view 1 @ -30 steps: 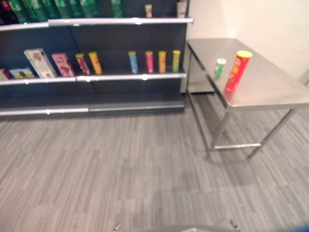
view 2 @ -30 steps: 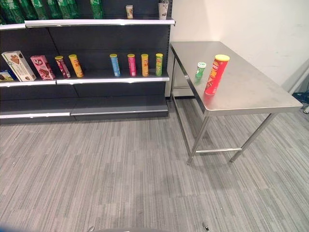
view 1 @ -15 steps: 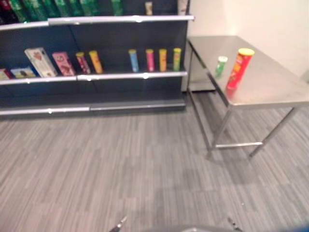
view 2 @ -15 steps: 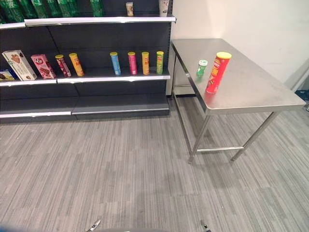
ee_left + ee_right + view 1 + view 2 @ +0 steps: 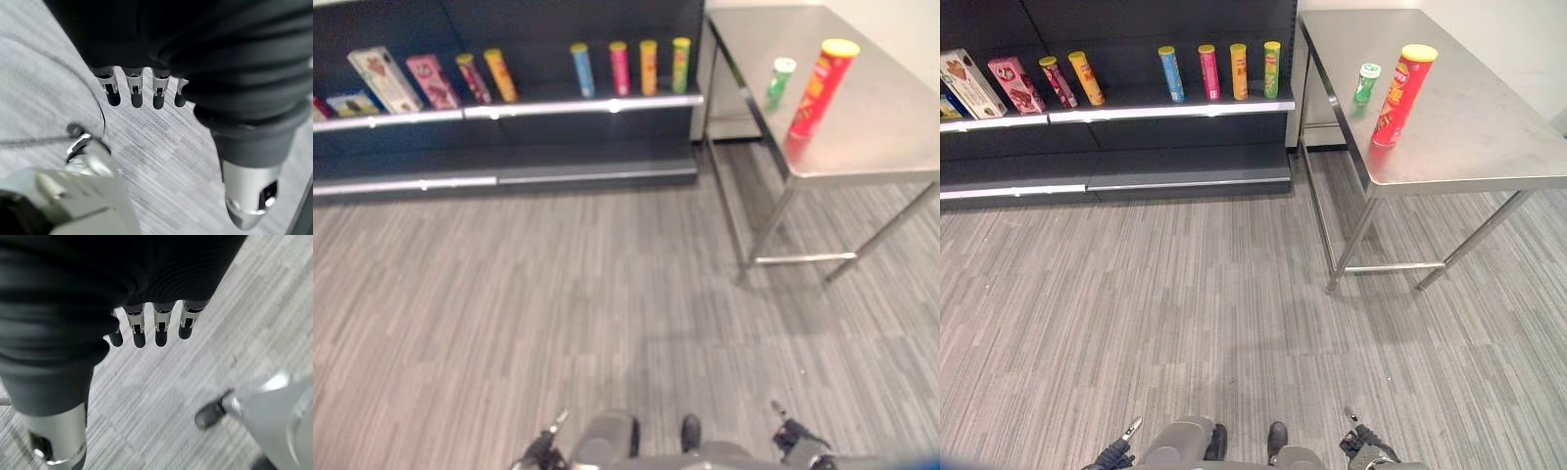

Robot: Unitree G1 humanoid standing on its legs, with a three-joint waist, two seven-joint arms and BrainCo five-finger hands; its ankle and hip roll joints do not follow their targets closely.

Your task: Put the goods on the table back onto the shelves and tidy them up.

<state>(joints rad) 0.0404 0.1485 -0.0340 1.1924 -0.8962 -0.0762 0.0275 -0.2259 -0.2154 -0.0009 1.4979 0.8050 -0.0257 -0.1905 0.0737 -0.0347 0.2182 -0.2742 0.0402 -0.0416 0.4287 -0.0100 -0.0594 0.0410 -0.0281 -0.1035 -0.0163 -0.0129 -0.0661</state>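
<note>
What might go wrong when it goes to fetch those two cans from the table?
The tall red can stands upright near the steel table's front edge; a clumsy reach may well tip it or roll it off. The small green can stands close beside it, so grasping one may knock the other. Both hands, left and right, hang open over the floor, apart from the table.

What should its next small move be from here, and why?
Probably step toward the table. The red can and small green can stand there untouched, well away across the floor. Both the left hand and right hand hang open above the carpet, holding nothing, so closing the gap comes first.
</note>
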